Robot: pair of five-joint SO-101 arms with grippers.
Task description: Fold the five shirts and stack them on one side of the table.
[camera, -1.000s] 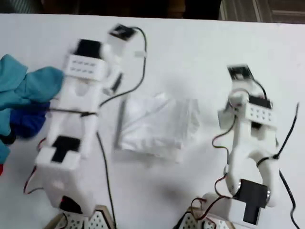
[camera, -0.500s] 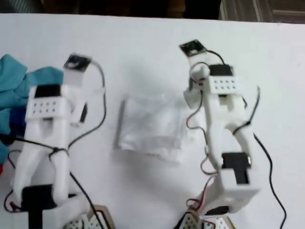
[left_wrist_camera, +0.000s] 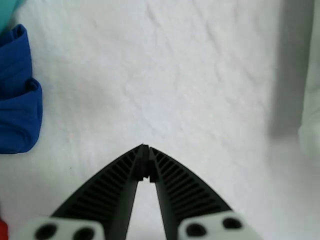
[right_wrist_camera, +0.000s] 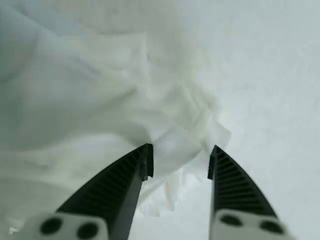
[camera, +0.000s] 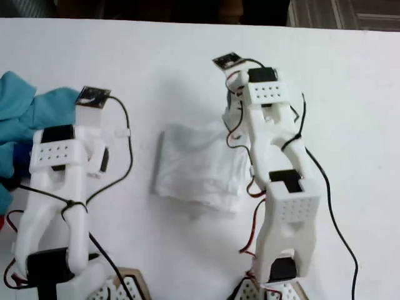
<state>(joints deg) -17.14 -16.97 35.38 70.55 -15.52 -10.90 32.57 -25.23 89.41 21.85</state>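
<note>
Right wrist view: right gripper (right_wrist_camera: 180, 161) gaping over white shirt (right_wrist_camera: 90, 95) corner.

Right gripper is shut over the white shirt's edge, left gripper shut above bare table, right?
No: the right gripper is open, jaws apart over the white shirt's edge, as the right wrist view shows. The left gripper is indeed shut above bare table.

White tabletop (camera: 356, 87) is lying open along the far side and beyond the right arm (camera: 290, 203). Folded white cloth shirt (camera: 190, 169) is blocking the centre. Crumpled teal and blue cloth pile (camera: 28, 115) is crowding the left edge, the left arm (camera: 59, 153) standing just beside it.
</note>
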